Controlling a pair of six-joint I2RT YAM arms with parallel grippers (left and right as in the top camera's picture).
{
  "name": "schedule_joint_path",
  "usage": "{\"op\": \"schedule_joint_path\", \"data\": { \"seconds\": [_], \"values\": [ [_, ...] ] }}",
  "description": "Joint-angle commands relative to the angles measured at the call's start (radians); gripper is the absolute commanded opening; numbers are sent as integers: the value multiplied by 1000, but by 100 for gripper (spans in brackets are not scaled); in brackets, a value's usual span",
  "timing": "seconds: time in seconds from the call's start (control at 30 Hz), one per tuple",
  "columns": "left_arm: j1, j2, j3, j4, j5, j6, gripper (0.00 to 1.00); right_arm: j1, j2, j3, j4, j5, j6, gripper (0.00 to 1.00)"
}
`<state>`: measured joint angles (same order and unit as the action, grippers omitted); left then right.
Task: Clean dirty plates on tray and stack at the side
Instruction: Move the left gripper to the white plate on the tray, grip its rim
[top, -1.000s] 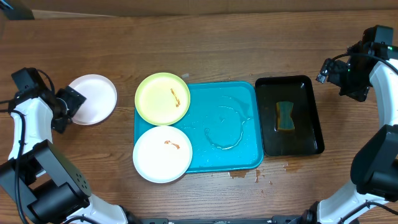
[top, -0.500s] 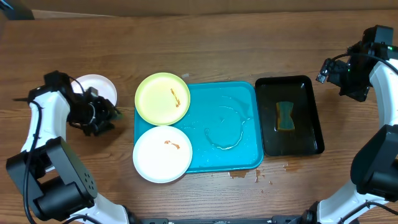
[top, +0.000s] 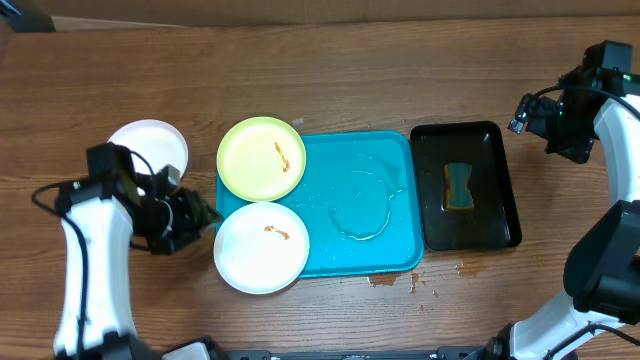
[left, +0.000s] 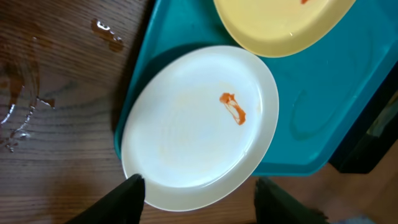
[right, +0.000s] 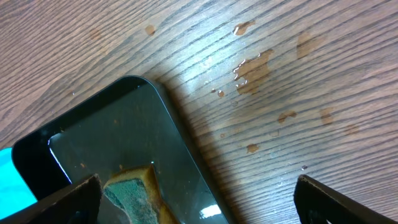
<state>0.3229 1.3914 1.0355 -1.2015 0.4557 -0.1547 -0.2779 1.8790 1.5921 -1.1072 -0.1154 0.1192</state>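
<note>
Overhanging the turquoise tray's (top: 385, 215) lower-left corner, the smeared white plate (top: 262, 248) pokes its rim over bare worktop (top: 330, 70). The left end effector (top: 200, 213) hovers just beside that rim, fingers (left: 130, 190) partly spread and pinching nothing, its arm reaching in from the bottom edge. The yellow-green plate (top: 261, 158) overhangs the upper-left corner, nearly touching the white one. Another white plate (top: 150, 150) sits apart near the left edge. Puddles (left: 18, 106) wet the wood. Just beside the tray's right rim lies a black tray (top: 490, 160) holding a sponge (top: 459, 187). The right end effector (top: 527, 110), spread wide, hangs off its upper-right corner.
</note>
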Motion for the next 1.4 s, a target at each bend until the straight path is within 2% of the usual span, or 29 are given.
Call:
{"op": "schedule_joint_path", "data": {
  "seconds": [0.0,0.2,0.3,0.37,0.47,0.73,0.83,1.1,1.27,1.37],
  "values": [
    [-67,-113,-73,-12,-42,-68,64,0,-4,12,5,2,6,100],
    [-236,-226,-165,-13,-157,-278,64,0,-4,12,5,3,5,100],
    [-328,-227,-187,-10,-292,-402,62,0,-4,12,5,3,6,100],
    [-375,-221,-194,-16,-393,-476,59,0,-4,12,5,2,6,100],
    [-415,-215,-198,-26,-463,-537,54,0,-4,12,5,2,5,100],
    [-438,-174,-218,-40,-463,-607,40,0,-4,12,5,2,6,100],
    [-438,-161,-254,-11,-455,-637,40,0,-4,12,5,2,5,100],
    [-438,-148,-340,61,-403,-639,36,0,-4,12,5,3,6,100],
    [-438,-148,-347,66,-396,-638,22,0,-4,12,5,2,5,100],
    [-438,-148,-348,69,-397,-639,23,0,-4,12,5,3,5,100]
  ]
}}
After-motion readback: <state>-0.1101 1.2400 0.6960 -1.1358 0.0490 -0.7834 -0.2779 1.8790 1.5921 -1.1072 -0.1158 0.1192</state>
